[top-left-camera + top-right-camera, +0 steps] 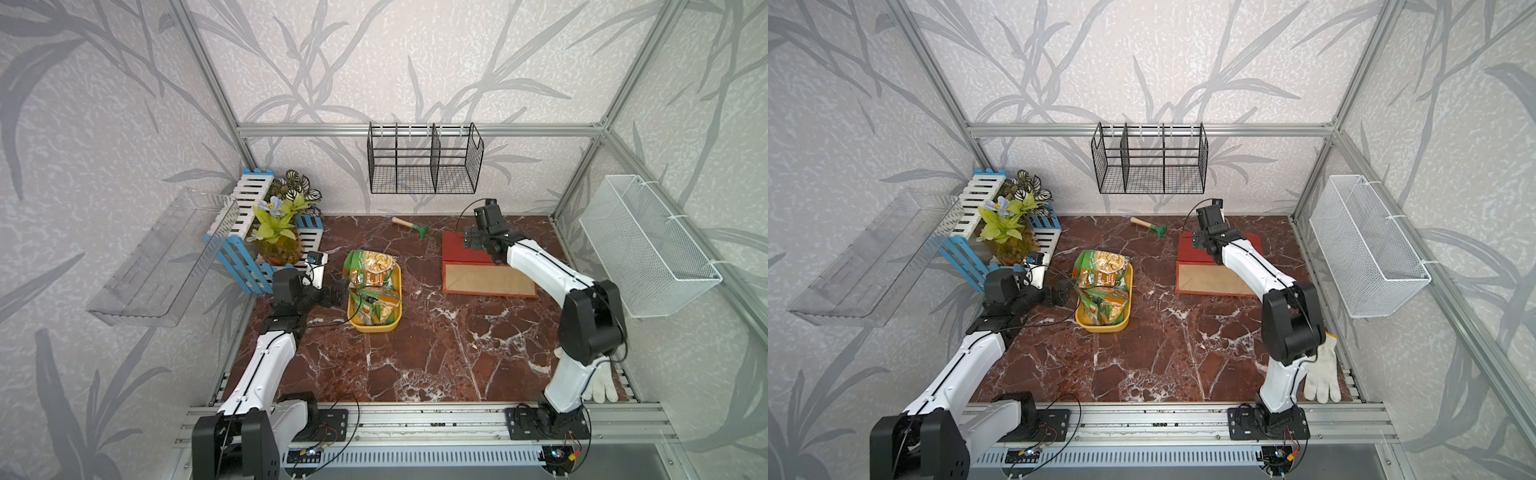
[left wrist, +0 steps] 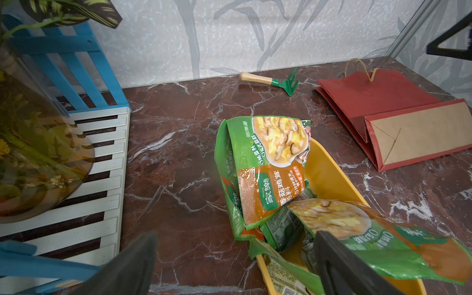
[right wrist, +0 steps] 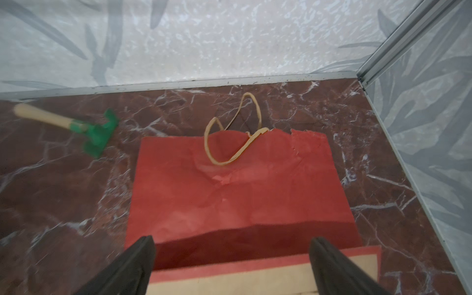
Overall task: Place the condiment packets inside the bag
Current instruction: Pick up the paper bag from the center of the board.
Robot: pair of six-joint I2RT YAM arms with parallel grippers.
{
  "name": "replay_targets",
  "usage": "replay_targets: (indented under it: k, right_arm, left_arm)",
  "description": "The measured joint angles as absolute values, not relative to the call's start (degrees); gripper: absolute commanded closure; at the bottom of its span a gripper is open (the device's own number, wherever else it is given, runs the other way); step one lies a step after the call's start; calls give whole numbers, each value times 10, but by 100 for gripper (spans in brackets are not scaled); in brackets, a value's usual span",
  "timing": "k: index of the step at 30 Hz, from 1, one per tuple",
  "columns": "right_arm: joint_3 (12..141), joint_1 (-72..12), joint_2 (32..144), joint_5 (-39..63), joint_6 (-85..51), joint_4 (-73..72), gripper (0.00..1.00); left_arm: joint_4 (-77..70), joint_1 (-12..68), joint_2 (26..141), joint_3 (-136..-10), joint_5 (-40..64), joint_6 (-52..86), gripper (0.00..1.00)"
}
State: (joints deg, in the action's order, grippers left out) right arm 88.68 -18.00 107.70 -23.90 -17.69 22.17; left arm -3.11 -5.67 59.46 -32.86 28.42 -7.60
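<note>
Several green and orange condiment packets (image 1: pixel 370 270) (image 1: pixel 1100 270) (image 2: pixel 270 166) are piled in a yellow tray (image 1: pixel 376 328) (image 2: pixel 329 173) left of the table's middle. My left gripper (image 1: pixel 338 291) (image 1: pixel 1069 293) (image 2: pixel 236 237) is open at the tray's left edge, one finger over the packets and the other over bare table. The red bag (image 1: pixel 453 249) (image 1: pixel 1187 249) (image 2: pixel 378 102) (image 3: pixel 235 189) lies folded flat at the back right, its kraft bottom panel toward the front and its string handles toward the wall. My right gripper (image 1: pixel 471 241) (image 1: pixel 1198 241) (image 3: pixel 232 240) hovers open just above it.
A small green rake (image 1: pixel 409 226) (image 3: pixel 97 132) lies by the back wall. A vase of flowers (image 1: pixel 278 245) and a blue-and-white fence (image 1: pixel 249 232) crowd the left side. A white glove (image 1: pixel 598 384) lies front right. Wire baskets (image 1: pixel 424 166) (image 1: pixel 648 245) hang on the walls.
</note>
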Motion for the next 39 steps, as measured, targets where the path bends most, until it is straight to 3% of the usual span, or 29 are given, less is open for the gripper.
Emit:
replay_targets:
  k: [14,20,28,32,36,39]
  right_arm:
    - [1201,-153,1348,-240,-106,346,6]
    - [1311,-150,1433,-240,-94,448,26]
    - [1378,-146,1477,-251,-86,443,57]
    - [1334,-145,1461,-251,-85,404,70]
    - [1239,-142,1422,-244,-86,351,100]
    - [1144,-136,1375,-236,-91,298,100]
  left_arm:
    - [-8,-65,583,-331,325,-91,0]
    - [-2,-65,572,-338,331,-103,0]
    - [15,-65,572,-361,343,-121,0]
    - [20,-65,570,-364,350,-122,0]
    - [28,-65,560,-364,350,-127,0]
    - [35,-65,541,-364,350,-135,0]
